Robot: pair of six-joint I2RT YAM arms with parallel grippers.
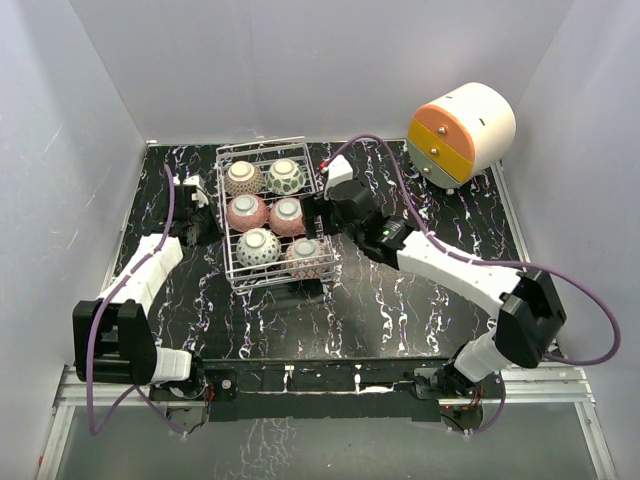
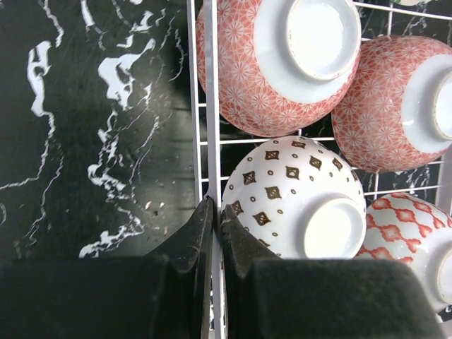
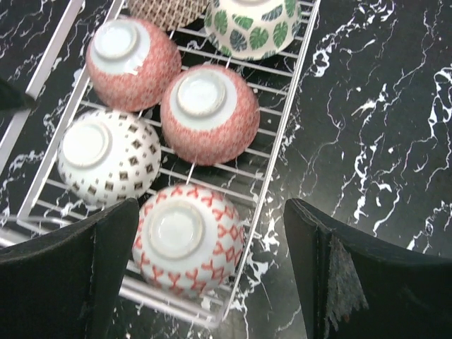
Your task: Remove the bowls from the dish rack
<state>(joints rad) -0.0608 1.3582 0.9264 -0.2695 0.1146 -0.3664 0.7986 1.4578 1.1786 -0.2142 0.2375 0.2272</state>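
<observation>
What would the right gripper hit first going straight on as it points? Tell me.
Probably the red-cross bowl in the dish rack: it sits inside the open right gripper, beside the rack's side rim. Depth is unclear.

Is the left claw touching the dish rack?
Touching. The left wrist view shows the left claw shut on a side wire of the rack.

Left claw (image 2: 214, 209) is pinched tightly shut, while right claw (image 3: 212, 212) gapes wide.
</observation>
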